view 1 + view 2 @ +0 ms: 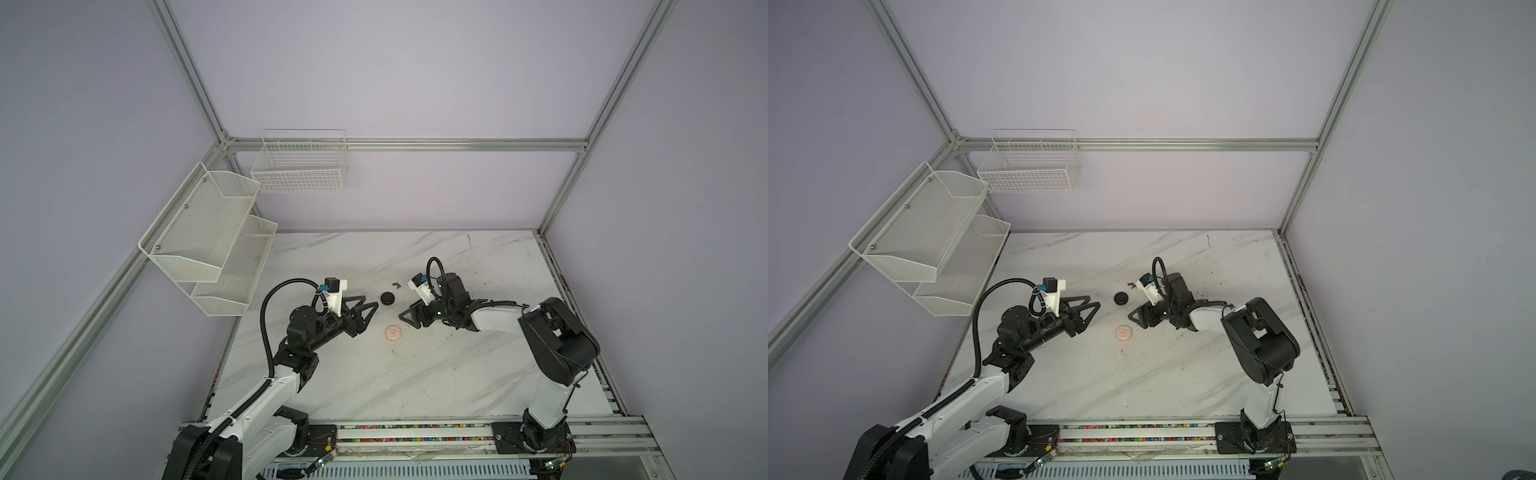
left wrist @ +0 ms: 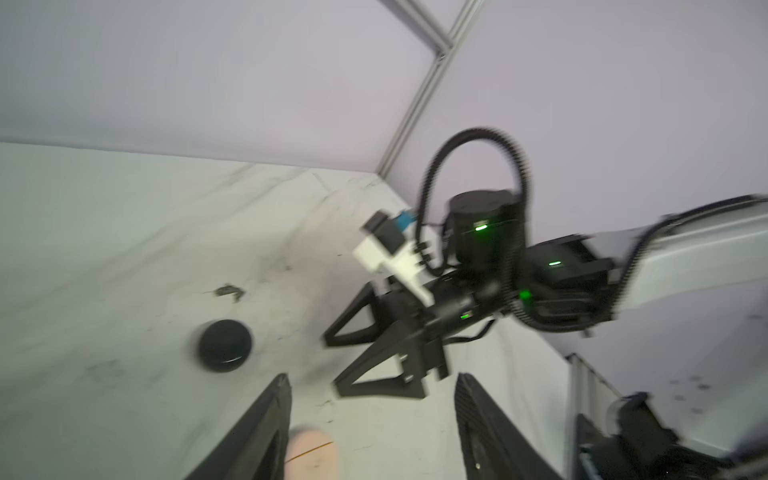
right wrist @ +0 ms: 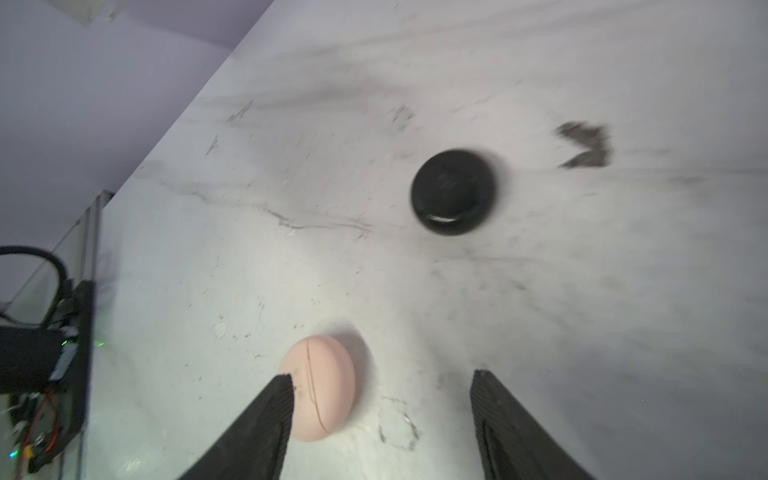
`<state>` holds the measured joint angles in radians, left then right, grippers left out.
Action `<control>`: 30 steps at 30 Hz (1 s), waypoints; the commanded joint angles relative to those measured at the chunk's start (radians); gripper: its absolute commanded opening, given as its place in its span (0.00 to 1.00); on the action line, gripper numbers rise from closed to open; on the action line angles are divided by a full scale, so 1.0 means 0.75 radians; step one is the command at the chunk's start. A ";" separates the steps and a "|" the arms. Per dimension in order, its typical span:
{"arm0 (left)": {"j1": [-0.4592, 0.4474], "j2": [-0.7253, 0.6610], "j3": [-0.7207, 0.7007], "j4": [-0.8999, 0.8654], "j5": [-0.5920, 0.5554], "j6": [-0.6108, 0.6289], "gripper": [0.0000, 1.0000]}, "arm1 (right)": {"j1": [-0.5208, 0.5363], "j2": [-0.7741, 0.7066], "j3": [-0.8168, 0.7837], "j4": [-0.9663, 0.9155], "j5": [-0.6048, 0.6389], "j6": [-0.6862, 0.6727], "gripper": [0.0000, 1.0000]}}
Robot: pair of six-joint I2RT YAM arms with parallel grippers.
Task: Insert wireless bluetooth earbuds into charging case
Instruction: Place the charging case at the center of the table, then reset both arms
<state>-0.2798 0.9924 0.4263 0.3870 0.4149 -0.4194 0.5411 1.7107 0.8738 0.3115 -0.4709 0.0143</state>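
Your right gripper (image 3: 381, 374) stands wide and empty, the shut pink case (image 3: 318, 386) just beside one fingertip; your left gripper (image 2: 372, 376) faces it, also spread and empty. Toward the back edge of the table (image 1: 415, 374) sit the shut black case (image 3: 455, 191) and a dark scrap (image 3: 586, 145); earbuds are out of sight, and bare marble surrounds both cases.

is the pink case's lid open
No, the pink case is closed, showing only a thin seam line across its shell.
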 commanded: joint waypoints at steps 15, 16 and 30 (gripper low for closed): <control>0.372 0.752 -0.032 0.650 -0.744 0.557 0.74 | -0.563 0.112 -0.658 1.613 0.863 -0.116 0.96; 0.397 0.751 -0.028 0.636 -0.696 0.536 0.75 | -0.560 0.129 -0.623 1.621 0.888 -0.133 0.97; 0.412 0.765 -0.046 0.697 -0.668 0.536 1.00 | -0.567 0.109 -0.527 1.352 0.907 -0.102 0.97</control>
